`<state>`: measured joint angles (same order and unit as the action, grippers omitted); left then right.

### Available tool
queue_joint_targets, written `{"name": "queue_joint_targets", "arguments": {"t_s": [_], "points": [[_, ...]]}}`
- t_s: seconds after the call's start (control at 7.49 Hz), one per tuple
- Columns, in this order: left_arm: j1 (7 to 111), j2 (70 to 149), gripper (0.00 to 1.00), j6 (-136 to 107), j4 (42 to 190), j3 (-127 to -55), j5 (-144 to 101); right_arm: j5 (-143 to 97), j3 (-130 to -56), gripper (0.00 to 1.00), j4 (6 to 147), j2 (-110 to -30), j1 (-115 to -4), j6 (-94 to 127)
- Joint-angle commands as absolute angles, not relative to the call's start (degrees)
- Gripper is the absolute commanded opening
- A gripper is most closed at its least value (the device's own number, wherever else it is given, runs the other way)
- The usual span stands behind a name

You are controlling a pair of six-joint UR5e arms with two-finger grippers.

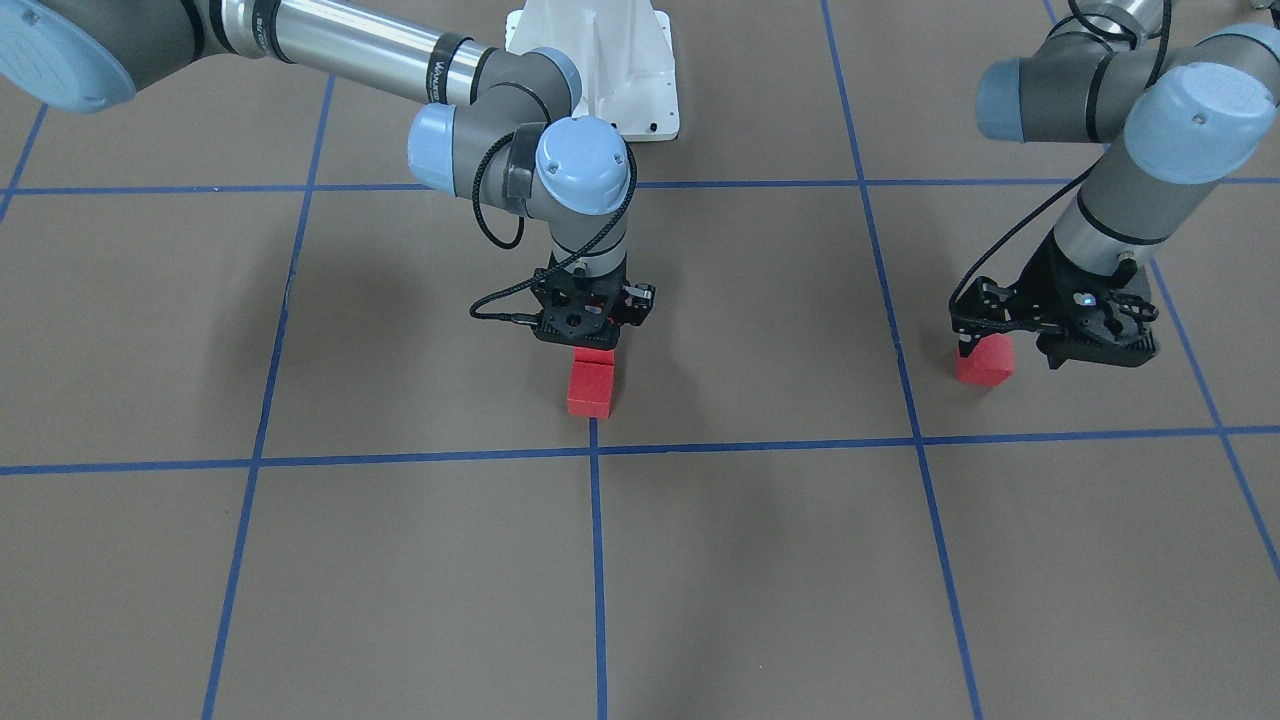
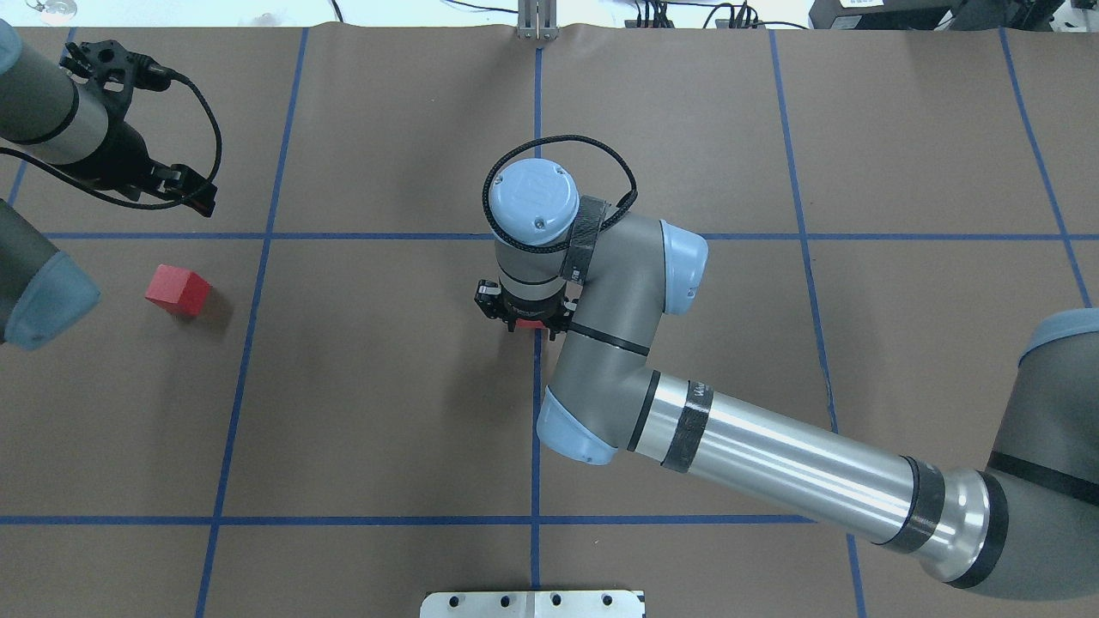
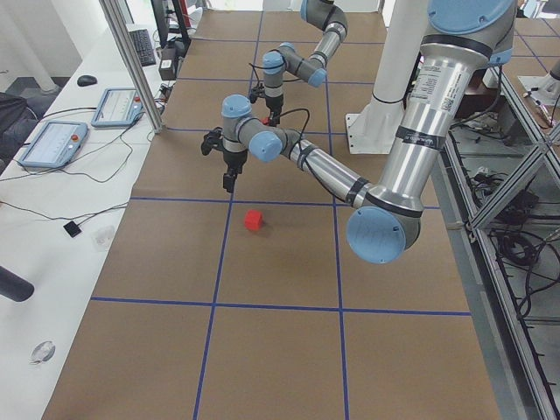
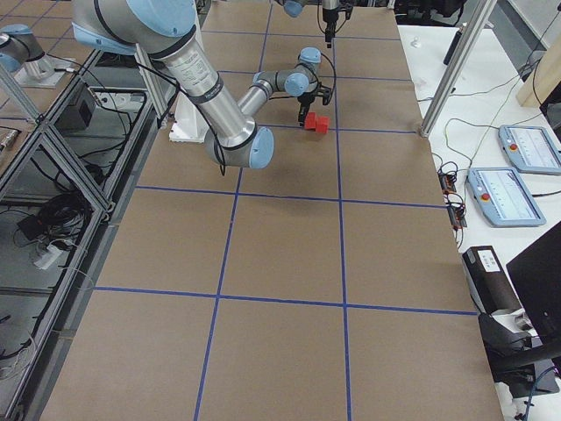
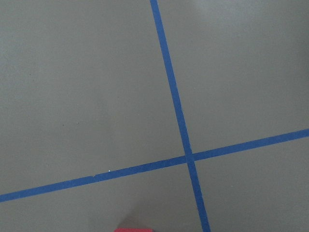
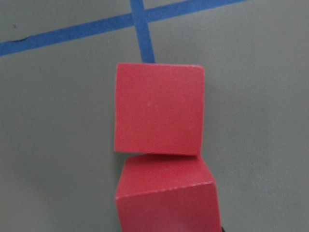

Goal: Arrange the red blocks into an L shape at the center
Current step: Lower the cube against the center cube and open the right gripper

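Two red blocks touch in a line just on the robot's side of the center, a blue tape crossing that also shows in the right wrist view. The block nearer the crossing lies free. My right gripper stands straight down over the other block, and its jaws look closed on it. The third red block lies alone one square out on my left side. My left gripper hangs open above and beyond it, touching nothing.
The white robot base stands behind the center. The right forearm stretches low across the right half of the brown gridded surface. The left wrist view shows another tape crossing and a red sliver. An operators' table with tablets lies beyond the far edge.
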<state>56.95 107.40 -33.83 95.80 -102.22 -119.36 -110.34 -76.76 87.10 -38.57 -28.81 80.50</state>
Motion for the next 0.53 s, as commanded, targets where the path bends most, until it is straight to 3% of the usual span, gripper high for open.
{"name": "queue_joint_targets", "arguments": {"t_s": [0.0,0.4], "points": [[56.95,107.40,1.00,-33.84,95.80,-102.13,-119.36,-108.55,-76.73,0.00,87.10,-38.58,-28.83,77.28],[56.87,107.40,1.00,-33.92,95.80,-102.13,-119.36,-108.46,-76.73,0.00,87.01,-38.85,-28.83,76.20]]}}
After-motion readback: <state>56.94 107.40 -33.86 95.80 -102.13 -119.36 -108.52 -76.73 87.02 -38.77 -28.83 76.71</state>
